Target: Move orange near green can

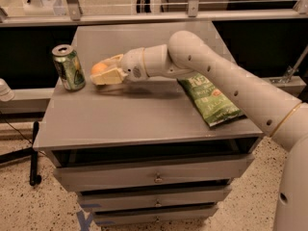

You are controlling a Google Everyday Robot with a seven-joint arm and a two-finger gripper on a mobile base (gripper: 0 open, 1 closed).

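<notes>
camera view: gripper is releasing the orange near the green can. placing step, seemingly, calling for a gentle release now.

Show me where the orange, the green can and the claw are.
orange (99, 67), camera view, its visible skin.
green can (70, 72), camera view, middle of its side.
claw (97, 71), camera view, between fingertips, releasing orange beside can.

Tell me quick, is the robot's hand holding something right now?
Gripper: letting go of the orange, just above the table top beside the green can.
</notes>
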